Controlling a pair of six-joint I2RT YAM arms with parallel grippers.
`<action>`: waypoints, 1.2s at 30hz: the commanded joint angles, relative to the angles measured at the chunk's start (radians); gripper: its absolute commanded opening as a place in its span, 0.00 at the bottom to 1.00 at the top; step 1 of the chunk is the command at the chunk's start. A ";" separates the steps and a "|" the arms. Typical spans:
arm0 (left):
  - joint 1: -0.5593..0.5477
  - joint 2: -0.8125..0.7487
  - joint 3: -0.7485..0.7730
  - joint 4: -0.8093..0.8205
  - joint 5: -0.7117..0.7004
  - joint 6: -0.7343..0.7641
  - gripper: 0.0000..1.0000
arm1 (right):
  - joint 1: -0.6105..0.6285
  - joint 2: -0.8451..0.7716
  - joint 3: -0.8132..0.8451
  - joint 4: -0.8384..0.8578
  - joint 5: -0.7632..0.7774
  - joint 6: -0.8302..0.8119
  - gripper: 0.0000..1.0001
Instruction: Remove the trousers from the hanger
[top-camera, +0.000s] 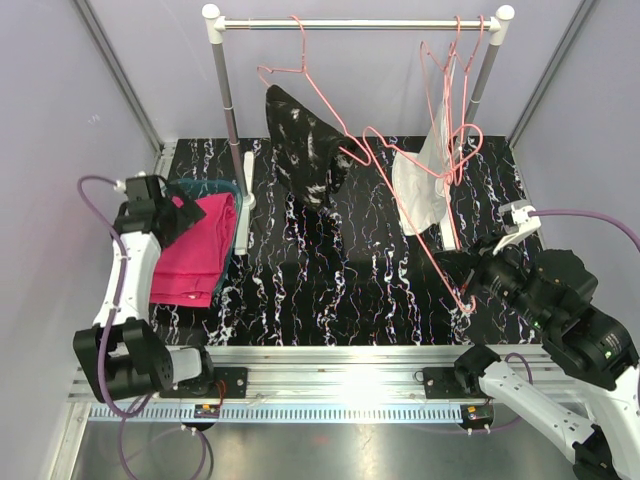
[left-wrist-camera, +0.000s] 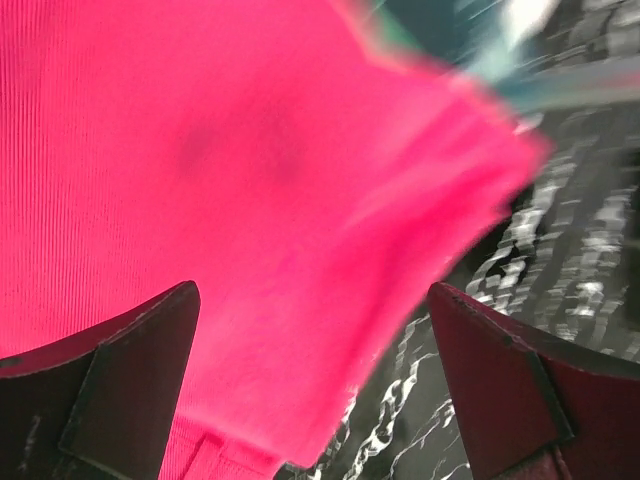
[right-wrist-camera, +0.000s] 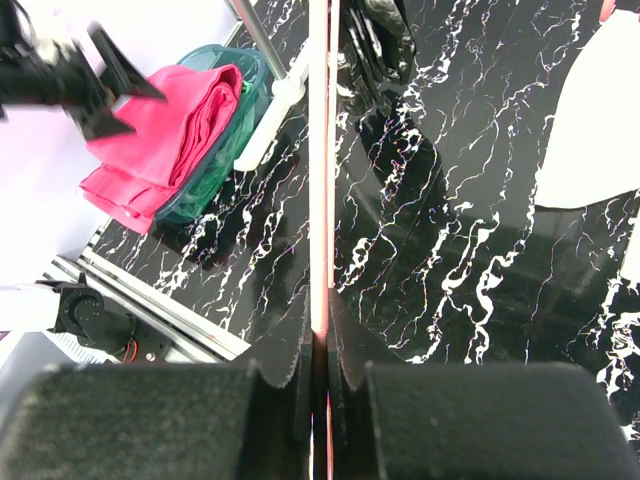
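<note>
Clothes rack (top-camera: 357, 23) at back of black marbled table (top-camera: 370, 300). White cloth (top-camera: 420, 185) hangs near rack's right post. Black speckled trousers (top-camera: 300, 140) hang below mid-rail. Left of rack's left post, magenta trousers (top-camera: 195, 255) lie folded in green basket (top-camera: 205, 187).

Right wrist view shows right gripper (right-wrist-camera: 320, 345) pinched tight on pink hanger wire (right-wrist-camera: 320, 200). Left wrist view blurred: left gripper (left-wrist-camera: 310, 290) above magenta cloth, fingers spread wide.

Lab cell: plain walls (top-camera: 60, 90), garment rail (top-camera: 350, 23)
</note>
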 joint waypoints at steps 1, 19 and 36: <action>0.021 -0.012 -0.135 0.039 -0.113 -0.188 0.99 | -0.002 0.017 0.009 0.045 -0.005 0.003 0.00; 0.072 0.134 -0.240 0.051 0.010 -0.229 0.99 | -0.002 0.074 0.029 0.071 -0.040 0.014 0.00; 0.070 -0.500 0.050 -0.221 0.095 -0.056 0.99 | -0.002 0.347 0.304 0.100 0.416 -0.191 0.00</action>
